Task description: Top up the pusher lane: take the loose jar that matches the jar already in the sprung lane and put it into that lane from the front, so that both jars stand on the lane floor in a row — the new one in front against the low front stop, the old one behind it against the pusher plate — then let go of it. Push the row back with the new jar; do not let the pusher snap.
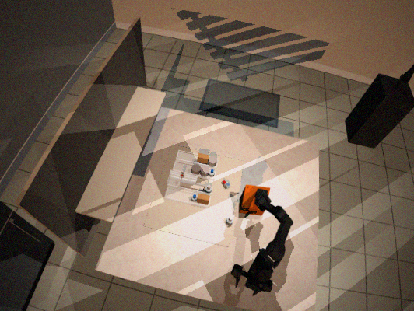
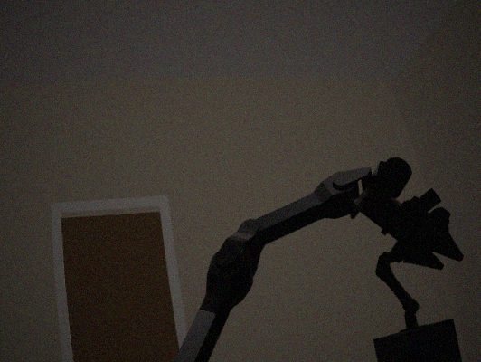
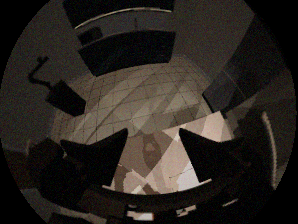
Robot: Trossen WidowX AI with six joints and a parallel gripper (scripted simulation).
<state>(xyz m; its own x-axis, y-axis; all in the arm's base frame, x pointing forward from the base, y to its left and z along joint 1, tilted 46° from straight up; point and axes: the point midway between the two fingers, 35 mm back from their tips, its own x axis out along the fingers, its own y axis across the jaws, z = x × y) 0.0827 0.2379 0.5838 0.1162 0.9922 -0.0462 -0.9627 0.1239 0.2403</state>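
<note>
My gripper [image 1: 246,290] [image 2: 452,262] [image 3: 153,131] is open and empty, held up at the middle of the table in the top view, close to the jars. A small loose jar with a red top [image 1: 224,182] is right of the rack. A whitish loose jar [image 1: 229,221] is nearer the arm's side, below it. The clear laned rack [image 1: 175,199] holds a small reddish item [image 1: 182,176], a whitish jar [image 1: 208,189] and blue-topped jars [image 1: 212,172] [image 1: 194,197]. Which lane is sprung, and its pusher, are too small to tell.
Brown boxes [image 1: 203,158] [image 1: 203,199] and grey round items [image 1: 212,159] [image 1: 196,169] stand in the rack. The arm's far end is orange. A raised panel [image 1: 97,128] is at the left.
</note>
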